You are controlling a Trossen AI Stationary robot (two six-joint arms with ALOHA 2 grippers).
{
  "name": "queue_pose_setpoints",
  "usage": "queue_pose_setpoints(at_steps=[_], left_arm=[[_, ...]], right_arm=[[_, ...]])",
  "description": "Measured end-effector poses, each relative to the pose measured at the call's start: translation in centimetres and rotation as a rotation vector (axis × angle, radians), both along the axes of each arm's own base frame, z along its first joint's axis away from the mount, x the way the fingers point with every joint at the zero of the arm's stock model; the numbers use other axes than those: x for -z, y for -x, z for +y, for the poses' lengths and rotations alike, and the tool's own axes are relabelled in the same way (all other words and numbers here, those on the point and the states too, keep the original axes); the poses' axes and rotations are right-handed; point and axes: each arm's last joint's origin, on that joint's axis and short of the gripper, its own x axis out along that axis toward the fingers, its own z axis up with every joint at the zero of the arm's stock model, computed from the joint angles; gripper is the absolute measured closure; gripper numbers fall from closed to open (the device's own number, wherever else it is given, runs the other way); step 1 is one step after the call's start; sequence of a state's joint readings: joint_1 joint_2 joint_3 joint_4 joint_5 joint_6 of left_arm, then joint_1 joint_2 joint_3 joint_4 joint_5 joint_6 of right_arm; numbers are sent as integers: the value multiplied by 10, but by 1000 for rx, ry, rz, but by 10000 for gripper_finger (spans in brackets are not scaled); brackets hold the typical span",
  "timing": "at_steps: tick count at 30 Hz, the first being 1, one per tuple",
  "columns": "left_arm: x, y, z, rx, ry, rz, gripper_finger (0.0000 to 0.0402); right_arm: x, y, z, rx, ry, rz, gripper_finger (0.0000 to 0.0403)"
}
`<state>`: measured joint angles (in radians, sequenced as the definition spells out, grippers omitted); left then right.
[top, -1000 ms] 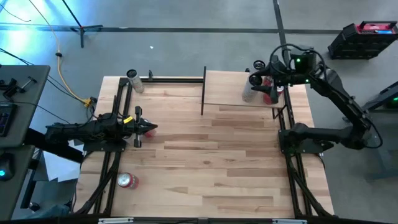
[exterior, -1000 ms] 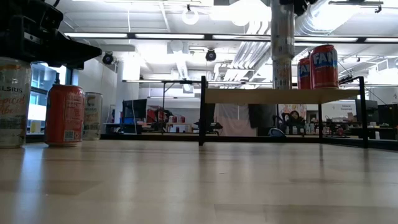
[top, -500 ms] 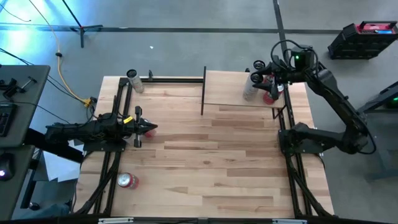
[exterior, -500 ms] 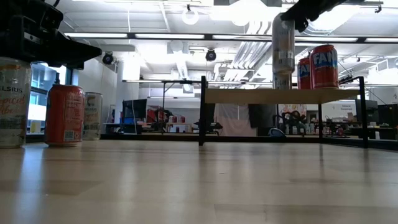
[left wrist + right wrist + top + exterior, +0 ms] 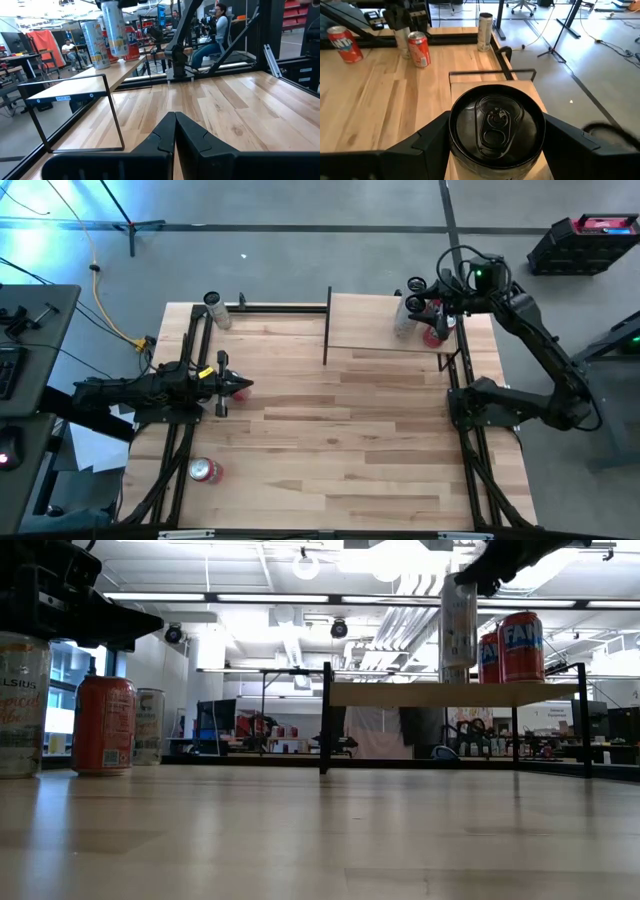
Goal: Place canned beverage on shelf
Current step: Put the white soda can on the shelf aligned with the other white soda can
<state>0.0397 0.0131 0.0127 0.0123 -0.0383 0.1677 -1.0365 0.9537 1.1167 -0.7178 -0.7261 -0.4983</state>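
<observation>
Your right tool (image 5: 418,304) still grips the tall can (image 5: 458,625), upright, hovering over the shelf (image 5: 385,335) at 1 o'clock; can's base hidden. Left tool (image 5: 174,131) pinched closed, tabletop (image 5: 330,440) 9 o'clock.

A robotics lab or workshop, by all signs. The planked surface (image 5: 330,430) sits in a black metal frame (image 5: 190,360) on a bare grey concrete floor (image 5: 300,260), with a yellow cable (image 5: 100,290) trailing beside it. Above, past the surface, run exposed ducts (image 5: 400,610) and strip lights (image 5: 250,602) (no finished ceiling). Beyond the surface stand more benches (image 5: 15,57), office chairs (image 5: 517,6), a red storage rack (image 5: 295,15), and seated people (image 5: 212,30) at work.
</observation>
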Motion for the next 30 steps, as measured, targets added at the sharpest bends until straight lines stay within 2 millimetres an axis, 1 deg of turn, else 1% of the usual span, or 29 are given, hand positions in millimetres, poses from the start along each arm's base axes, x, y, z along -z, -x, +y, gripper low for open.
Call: queue_pose_setpoints(at_steps=[2, 4, 7, 10, 23, 30], left_arm=[[0, 0, 0, 0, 0, 0, 398], [0, 0, 0, 0, 0, 0, 398], [0, 0, 0, 0, 0, 0, 398], [0, 0, 0, 1, 0, 0, 398], [0, 0, 0, 0, 0, 0, 398], [0, 0, 0, 0, 0, 0, 398]], right_arm=[[9, 2, 1, 11, -3, 0, 157], [14, 5, 2, 24, 11, -6, 157], [10, 8, 8, 25, 43, -28, 157], [7, 9, 8, 46, 38, -29, 157], [15, 4, -2, 66, 1, 18, 157], [17, 5, -2, 81, -11, 43, 157]])
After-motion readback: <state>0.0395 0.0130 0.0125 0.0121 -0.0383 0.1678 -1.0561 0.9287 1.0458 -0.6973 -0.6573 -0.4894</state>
